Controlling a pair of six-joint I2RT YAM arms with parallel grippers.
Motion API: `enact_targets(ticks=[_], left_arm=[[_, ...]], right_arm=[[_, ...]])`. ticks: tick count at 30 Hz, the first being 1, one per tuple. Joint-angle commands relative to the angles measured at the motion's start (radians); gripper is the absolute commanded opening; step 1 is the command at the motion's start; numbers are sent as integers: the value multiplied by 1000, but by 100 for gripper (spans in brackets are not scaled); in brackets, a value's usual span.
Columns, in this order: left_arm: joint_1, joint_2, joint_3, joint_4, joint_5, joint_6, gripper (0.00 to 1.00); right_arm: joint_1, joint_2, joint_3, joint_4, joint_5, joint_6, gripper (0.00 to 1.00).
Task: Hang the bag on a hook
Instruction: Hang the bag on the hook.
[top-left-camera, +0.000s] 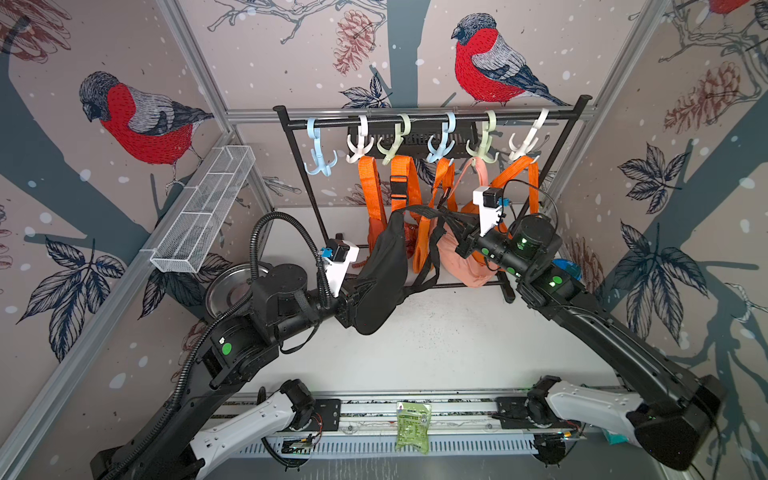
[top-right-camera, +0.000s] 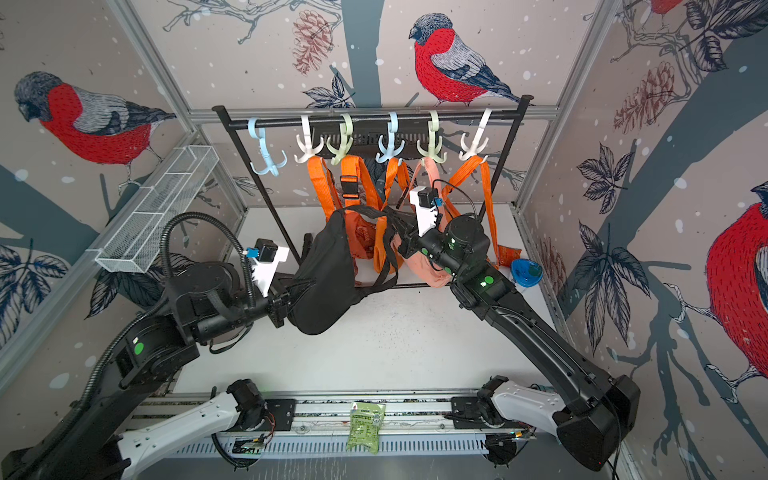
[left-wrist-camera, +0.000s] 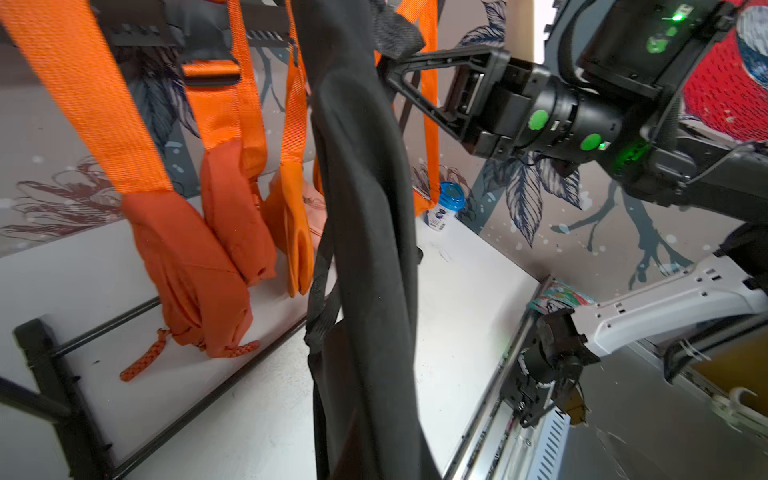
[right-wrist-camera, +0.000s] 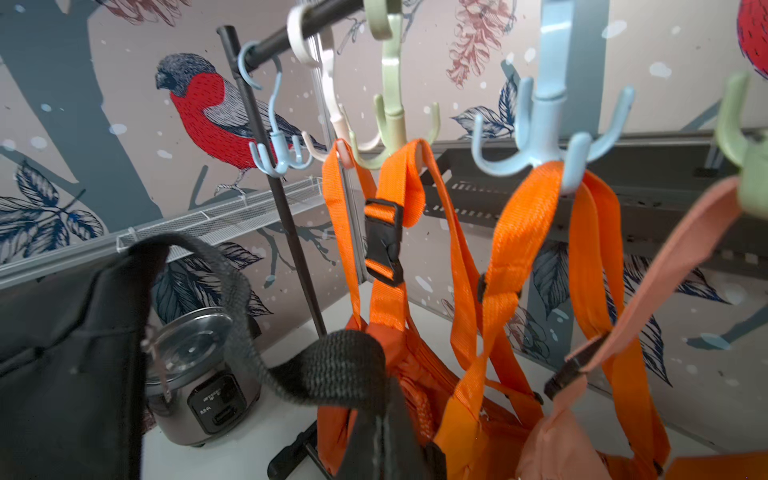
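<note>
The black bag (top-left-camera: 382, 270) is in the air over the middle of the table (top-left-camera: 436, 345), just in front of the rack (top-left-camera: 415, 118) and lower than its row of hooks, on none of them; it is carried between both arms. The left pincer (top-left-camera: 355, 297) is closed on the lower side of the bag's body, its tips buried in the cloth; the right pincer (left-wrist-camera: 388, 68) is closed tight on the bag's strap (right-wrist-camera: 324, 365), which runs up from the top of the bag and loops loosely between the two. The rack stands along the far edge of the table; six forked hooks hang on its rail. The blue hook (top-left-camera: 318, 153) at the left end is bare; the other five each carry a strap. Four of those belong to orange bags (top-left-camera: 376, 195) and one to a pink bag (top-left-camera: 461, 266), which hangs just behind the right pincer. The orange bags hang close behind the black bag; whether they touch it is hard to tell. A metal cooker (right-wrist-camera: 199, 374) stands at the left edge of the table; a blue-lidded cup (left-wrist-camera: 449, 203) stands at the right edge. A green packet (top-left-camera: 411, 422) lies at the near edge, between the bases of the two arms; a wire basket (top-left-camera: 203, 208) is fixed to the left wall.
</note>
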Motion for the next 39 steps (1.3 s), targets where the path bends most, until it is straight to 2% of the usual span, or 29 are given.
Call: enact_targets(ticks=[1, 8, 14, 17, 23, 27, 30, 39], left_arm=[[6, -2, 14, -18, -159, -54, 0], [10, -35, 40, -55, -310, -80, 0], [30, -11, 44, -91, -338, -88, 0], [73, -11, 58, -97, -380, -76, 0], [210, 19, 99, -92, -311, -38, 0], [329, 27, 128, -91, -238, -24, 0], [376, 47, 162, -98, -194, -10, 0], [386, 110, 241, -85, -150, 10, 0]], right_arm=[[52, 44, 84, -17, 16, -15, 3], [170, 253, 375, -124, 47, -74, 3], [213, 482, 699, -287, 94, -75, 3], [219, 597, 866, -365, 100, -62, 2], [236, 790, 1162, -468, 84, -48, 2], [241, 833, 1199, -451, 85, -42, 2], [237, 845, 1192, -427, 90, -38, 3], [218, 892, 1223, -361, 92, 5, 3]])
